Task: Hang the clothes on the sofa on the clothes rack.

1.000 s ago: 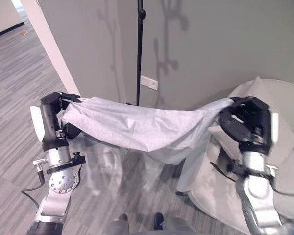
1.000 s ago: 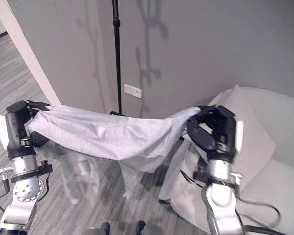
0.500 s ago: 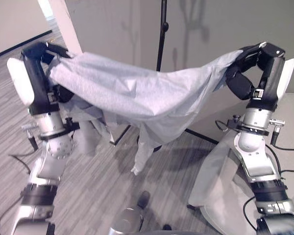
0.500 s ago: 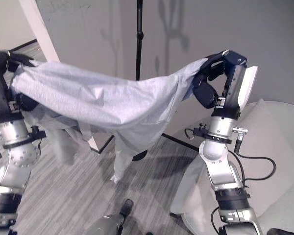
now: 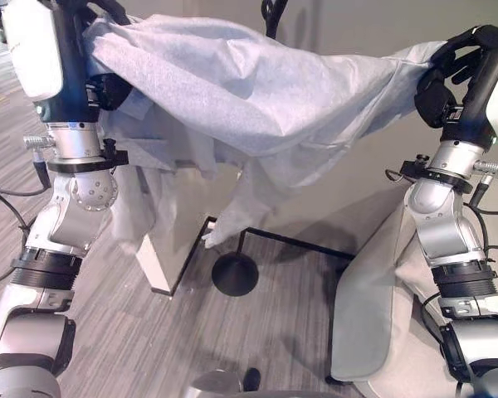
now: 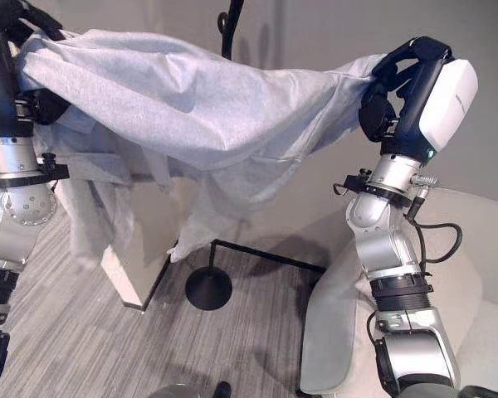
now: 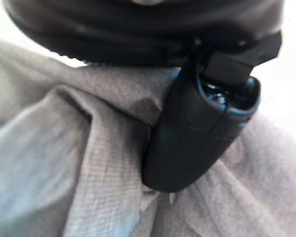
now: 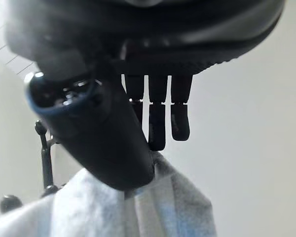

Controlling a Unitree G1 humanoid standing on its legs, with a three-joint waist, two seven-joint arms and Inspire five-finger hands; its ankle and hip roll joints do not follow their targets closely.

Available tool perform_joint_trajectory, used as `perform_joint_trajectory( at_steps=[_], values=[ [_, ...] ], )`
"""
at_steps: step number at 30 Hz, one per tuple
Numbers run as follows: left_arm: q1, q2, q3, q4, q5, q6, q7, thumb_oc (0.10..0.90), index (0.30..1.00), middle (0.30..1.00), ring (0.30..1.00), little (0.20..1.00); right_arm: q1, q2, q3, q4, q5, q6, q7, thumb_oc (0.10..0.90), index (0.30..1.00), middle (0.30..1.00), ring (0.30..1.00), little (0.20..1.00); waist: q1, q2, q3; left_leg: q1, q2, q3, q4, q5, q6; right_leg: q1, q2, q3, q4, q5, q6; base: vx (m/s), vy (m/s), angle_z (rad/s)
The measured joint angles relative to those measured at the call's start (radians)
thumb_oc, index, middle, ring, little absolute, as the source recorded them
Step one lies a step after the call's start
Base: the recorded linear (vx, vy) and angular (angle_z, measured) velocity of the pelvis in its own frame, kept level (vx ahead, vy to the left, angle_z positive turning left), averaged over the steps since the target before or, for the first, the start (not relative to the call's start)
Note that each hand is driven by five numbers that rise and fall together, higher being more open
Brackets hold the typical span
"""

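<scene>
Stretching: the pale grey garment (image 5: 257,91) was held spread between 2 raised hands, well above the floor, its sleeves and lower part hanging down in the middle.
Left hand: the left hand (image 5: 87,21) was clenched on 1 end of the garment; in its wrist view the thumb (image 7: 197,133) pressed into bunched cloth.
Right hand: the right hand (image 6: 398,79) gripped the other end, thumb (image 8: 96,136) and fingers (image 8: 158,118) pinching a peak of fabric.
Why held so: keeping the cloth taut and high probably let it clear the rack's hooks instead of snagging on the pole.
Clothes rack: the black clothes rack (image 6: 224,124) stood behind the garment, against the grey wall (image 6: 315,33); its round base (image 5: 235,274) rested on the striped floor (image 5: 108,332), and its upper pole showed just above the cloth.
Hooks: knobbed hook ends (image 8: 42,129) appeared in the right wrist view, near the gripped fabric.
Sofa: the light sofa (image 6: 481,332) sat below the right arm, with a pale cover (image 5: 369,307) draped over its side.
Progress: the garment was off the sofa but not yet on a hook.
Next step, as a judgement: lowering the cloth's middle or collar onto a hook would be needed.
</scene>
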Motion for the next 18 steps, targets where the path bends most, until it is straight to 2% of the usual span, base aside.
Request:
perform_joint_trajectory(
  at_steps=[1, 2, 3, 4, 5, 6, 7, 8, 9, 10, 11, 12, 14, 15, 18],
  values=[
    [0.007, -0.008, -0.001, -0.004, 0.024, -0.001, -0.004, 0.4, 0.3, 0.3, 0.3, 0.3, 0.008, 0.006, 0.003, -0.002, -0.001, 0.002, -0.005, 0.4, 0.3, 0.3, 0.3, 0.3, 0.007, -0.005, 0.004, 0.024, -0.033, -0.013, 0.016, -0.016, -0.003, -0.002, -0.047, 0.008, -0.01, 0.002, 0.003, 0.16, -0.082, -0.31],
    [0.01, -0.017, -0.002, -0.003, 0.038, 0.002, -0.008, 0.4, 0.3, 0.3, 0.3, 0.3, 0.01, 0.006, 0.005, -0.002, -0.001, 0.006, -0.002, 0.4, 0.3, 0.3, 0.3, 0.3, 0.003, -0.001, 0.005, 0.042, -0.038, -0.013, 0.001, -0.006, -0.004, -0.006, -0.063, -0.007, -0.026, -0.002, -0.004, 0.2, -0.135, 0.08],
    [-0.007, -0.057, -0.005, 0.009, 0.056, 0.005, -0.022, 0.4, 0.3, 0.3, 0.3, 0.3, 0.009, -0.024, 0.004, 0.0, 0.001, 0.012, -0.012, 0.4, 0.3, 0.3, 0.3, 0.3, -0.03, 0.022, 0.006, 0.094, -0.03, -0.058, -0.092, 0.01, -0.117, -0.043, -0.025, -0.055, -0.11, -0.022, -0.051, 0.22, -0.18, 0.45],
    [-0.018, -0.071, -0.006, 0.01, 0.064, 0.01, -0.02, 0.4, 0.3, 0.3, 0.3, 0.3, 0.0, -0.044, 0.012, 0.02, -0.001, 0.009, -0.012, 0.4, 0.3, 0.3, 0.3, 0.3, -0.034, 0.019, 0.017, 0.074, -0.014, -0.045, -0.069, -0.037, -0.237, -0.061, -0.002, -0.067, -0.188, -0.03, -0.063, 0.17, -0.162, 0.64],
    [-0.041, -0.063, -0.014, 0.025, 0.069, 0.009, -0.022, 0.4, 0.3, 0.3, 0.3, 0.3, -0.017, -0.058, 0.018, 0.049, 0.0, 0.005, -0.011, 0.4, 0.3, 0.3, 0.3, 0.3, -0.044, -0.026, 0.03, 0.037, -0.014, -0.043, 0.001, -0.081, -0.156, -0.073, -0.02, -0.062, -0.27, -0.023, -0.053, 0.14, -0.13, 0.64],
    [-0.148, -0.027, -0.068, 0.094, 0.074, 0.006, -0.017, 0.4, 0.3, 0.3, 0.3, 0.3, -0.087, -0.104, 0.043, 0.18, 0.005, -0.009, -0.012, 0.4, 0.3, 0.3, 0.3, 0.3, -0.065, -0.07, 0.03, 0.001, 0.023, -0.14, 0.119, -0.13, -0.067, -0.117, -0.068, 0.05, -0.409, 0.012, 0.041, 0.15, -0.116, 0.28],
    [-0.153, -0.03, -0.079, 0.11, 0.07, 0.017, -0.01, 0.4, 0.3, 0.3, 0.3, 0.3, -0.103, -0.108, 0.073, 0.242, 0.007, -0.018, -0.011, 0.4, 0.3, 0.3, 0.3, 0.3, -0.053, -0.089, 0.028, 0.036, 0.023, -0.149, 0.091, -0.113, -0.074, -0.116, -0.049, 0.089, -0.489, 0.036, 0.067, 0.15, -0.122, 0.35],
    [-0.178, -0.031, -0.122, 0.175, 0.077, 0.031, 0.005, 0.4, 0.3, 0.3, 0.3, 0.3, -0.106, -0.124, 0.118, 0.315, 0.038, -0.023, 0.002, 0.4, 0.3, 0.3, 0.3, 0.3, -0.061, -0.08, 0.032, 0.095, 0.051, -0.182, 0.013, -0.082, -0.077, -0.099, 0.024, 0.122, -0.603, 0.078, 0.052, 0.11, -0.088, 0.27],
    [-0.184, -0.018, -0.152, 0.178, 0.084, 0.025, 0.011, 0.4, 0.3, 0.3, 0.3, 0.3, -0.11, -0.132, 0.132, 0.338, 0.046, -0.023, 0.01, 0.4, 0.3, 0.3, 0.3, 0.3, -0.065, -0.081, 0.031, 0.117, 0.056, -0.192, -0.025, -0.063, -0.08, -0.092, 0.041, 0.129, -0.649, 0.101, 0.053, 0.19, -0.149, 0.51],
    [-0.189, -0.016, -0.19, 0.191, 0.079, 0.033, 0.012, 0.4, 0.3, 0.3, 0.3, 0.3, -0.131, -0.136, 0.142, 0.368, 0.061, -0.02, 0.026, 0.4, 0.3, 0.3, 0.3, 0.3, -0.058, -0.08, 0.031, 0.177, 0.051, -0.193, -0.098, -0.042, -0.087, -0.099, 0.07, 0.109, -0.679, 0.158, 0.028, 0.22, -0.147, 0.28],
    [-0.191, -0.014, -0.205, 0.205, 0.078, 0.034, 0.015, 0.4, 0.3, 0.3, 0.3, 0.3, -0.148, -0.137, 0.156, 0.38, 0.066, -0.022, 0.031, 0.4, 0.3, 0.3, 0.3, 0.3, -0.052, -0.078, 0.03, 0.2, 0.046, -0.194, -0.118, -0.042, -0.088, -0.095, 0.079, 0.107, -0.698, 0.192, 0.011, 0.29, -0.198, 0.27],
    [-0.209, -0.002, -0.246, 0.251, 0.081, 0.033, 0.017, 0.4, 0.3, 0.3, 0.3, 0.3, -0.186, -0.139, 0.199, 0.423, 0.084, -0.026, 0.046, 0.4, 0.3, 0.3, 0.3, 0.3, -0.055, -0.08, 0.021, 0.245, 0.034, -0.215, -0.158, -0.043, -0.089, -0.055, 0.099, 0.088, -0.77, 0.25, -0.016, 0.21, -0.144, 0.3],
    [-0.209, -0.012, -0.256, 0.26, 0.08, 0.036, 0.018, 0.4, 0.3, 0.3, 0.3, 0.3, -0.192, -0.141, 0.207, 0.432, 0.089, -0.034, 0.057, 0.4, 0.3, 0.3, 0.3, 0.3, -0.053, -0.093, -0.009, 0.277, 0.012, -0.237, -0.198, -0.045, -0.094, -0.032, 0.108, 0.079, -0.811, 0.333, -0.069, 0.11, -0.104, 0.39],
    [-0.21, -0.024, -0.268, 0.272, 0.078, 0.038, 0.029, 0.4, 0.3, 0.3, 0.3, 0.3, -0.212, -0.156, 0.236, 0.462, 0.097, -0.045, 0.058, 0.4, 0.3, 0.3, 0.3, 0.3, -0.049, -0.05, -0.025, 0.282, 0.044, -0.245, -0.207, -0.047, -0.114, -0.021, 0.133, 0.075, -0.816, 0.347, -0.077, 0.09, -0.115, 0.29],
    [-0.236, -0.025, -0.268, 0.297, 0.075, 0.044, 0.033, 0.4, 0.3, 0.3, 0.3, 0.3, -0.24, -0.164, 0.281, 0.49, 0.122, -0.056, 0.061, 0.4, 0.3, 0.3, 0.3, 0.3, -0.053, -0.044, -0.029, 0.256, 0.056, -0.238, -0.148, -0.052, -0.19, -0.01, 0.149, 0.052, -0.816, 0.335, -0.098, 0.16, -0.21, 0.16]
  ],
)
